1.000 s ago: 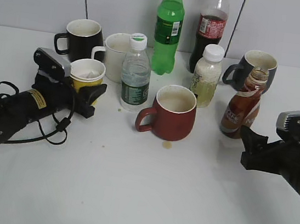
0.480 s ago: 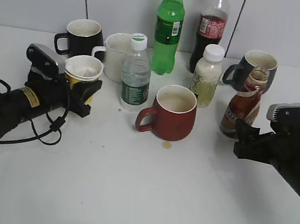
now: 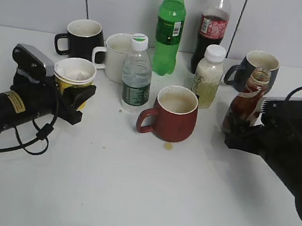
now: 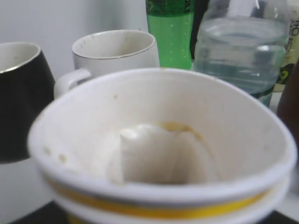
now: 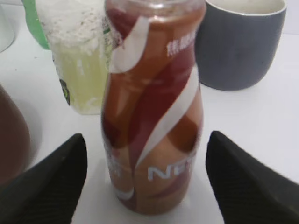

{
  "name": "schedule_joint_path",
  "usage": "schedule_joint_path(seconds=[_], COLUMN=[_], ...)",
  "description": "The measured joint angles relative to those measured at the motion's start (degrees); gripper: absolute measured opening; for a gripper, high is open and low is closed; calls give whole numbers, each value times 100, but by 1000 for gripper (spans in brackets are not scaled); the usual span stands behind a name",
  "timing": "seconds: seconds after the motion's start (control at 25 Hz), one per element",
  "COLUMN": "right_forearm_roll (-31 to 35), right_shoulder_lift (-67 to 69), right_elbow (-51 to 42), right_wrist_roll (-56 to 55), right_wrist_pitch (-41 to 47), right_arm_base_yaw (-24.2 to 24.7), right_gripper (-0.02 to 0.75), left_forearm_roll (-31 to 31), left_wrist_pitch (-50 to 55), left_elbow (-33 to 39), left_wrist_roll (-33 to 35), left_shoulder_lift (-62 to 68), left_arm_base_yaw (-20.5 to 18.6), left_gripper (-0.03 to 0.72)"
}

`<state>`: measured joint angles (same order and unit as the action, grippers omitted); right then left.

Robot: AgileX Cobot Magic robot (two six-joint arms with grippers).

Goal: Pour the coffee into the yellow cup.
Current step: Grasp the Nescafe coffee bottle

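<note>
The yellow cup (image 3: 73,75), white inside, is held in my left gripper (image 3: 76,102), which is shut on its lower wall at the left of the table. The cup fills the left wrist view (image 4: 159,154), and the jaws barely show below it. The coffee bottle (image 3: 247,100), uncapped, with a brown-red label and a white swoosh, stands upright at the right. My right gripper (image 3: 236,136) is open with one jaw on each side of the bottle's lower body. In the right wrist view the bottle (image 5: 154,107) stands between the jaws (image 5: 145,179), with a gap on both sides.
A red mug (image 3: 173,116) stands in the middle, with a small brown stain (image 3: 168,146) in front of it. Behind it are a water bottle (image 3: 136,80), a white mug (image 3: 115,55), a black mug (image 3: 83,37), a green bottle (image 3: 169,29), a cola bottle (image 3: 212,29), a pale juice bottle (image 3: 207,76) and a grey mug (image 3: 257,64).
My left gripper has carried the yellow cup to the left, away from the water bottle. My right gripper has moved in to the left, and its open jaws now bracket the coffee bottle.
</note>
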<state>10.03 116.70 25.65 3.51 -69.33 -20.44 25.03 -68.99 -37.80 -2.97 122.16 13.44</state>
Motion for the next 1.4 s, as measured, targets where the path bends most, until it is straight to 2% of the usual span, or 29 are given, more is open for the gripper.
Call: schedule_joint_path(seconds=[0.24,0.52,1.04,1.2,1.4], right_forearm_roll=[59,382,422,432,434], right_shoulder_lift=[376,710,1186,1190,1190], right_elbow=[399,755,1158,1158,1158], right_wrist_roll=[-2,-6,-6,-6,0], right_wrist_pitch=[0,0,0,-2,-2], right_arm_base_yaw=[0,0,0,0,0], right_gripper=[597,597,592,505,505], left_forearm_roll=[18,471,730,736,742], left_wrist_pitch=[-12,-6,-7,-7,-7], left_elbow=[178,190,190,190,190], left_wrist_roll=[0,0,0,0,0], left_shoulder_lift=[-210,-215,-252,-252,-252], left_arm_base_yaw=[0,0,0,0,0], left_gripper=[358,400,430,431,434])
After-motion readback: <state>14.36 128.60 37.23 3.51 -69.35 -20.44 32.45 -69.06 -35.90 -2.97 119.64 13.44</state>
